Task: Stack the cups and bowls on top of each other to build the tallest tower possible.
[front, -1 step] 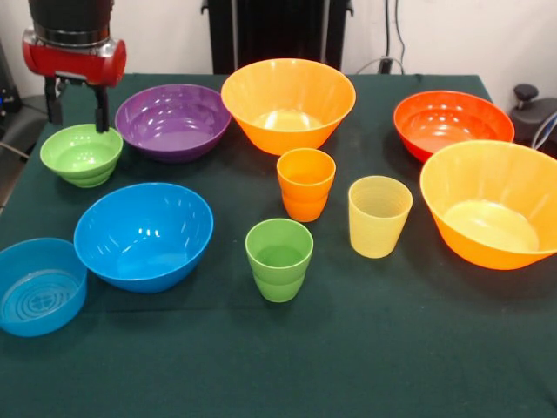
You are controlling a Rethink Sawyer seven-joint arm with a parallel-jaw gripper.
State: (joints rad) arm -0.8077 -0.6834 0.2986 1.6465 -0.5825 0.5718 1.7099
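My claw [78,104] hangs at the table's ten o'clock corner, its two dark fingers spread apart and pinching nothing, their tips just above the far rim of the small green bowl [82,155]. No tower stands yet: every cup and bowl sits alone and mouth-up on the dark green cloth [348,357].

At three o'clock from my claw, nearly touching the green bowl, lies the purple bowl [173,121], and past it at twelve o'clock on the table the first big orange bowl [288,104]. At five o'clock from the green bowl sits the medium blue bowl [144,235], with the small translucent blue bowl [41,286] touching or nearly touching it at its eight o'clock, cut by the picture's edge.

The three cups cluster in the middle: the orange cup [305,183] just under the big orange bowl, the green cup [278,259] at its seven o'clock, the pale yellow cup [379,215] at its four o'clock.

Far off at two o'clock is the red-orange bowl [452,124], the second big orange bowl [493,203] overlapping its near rim.
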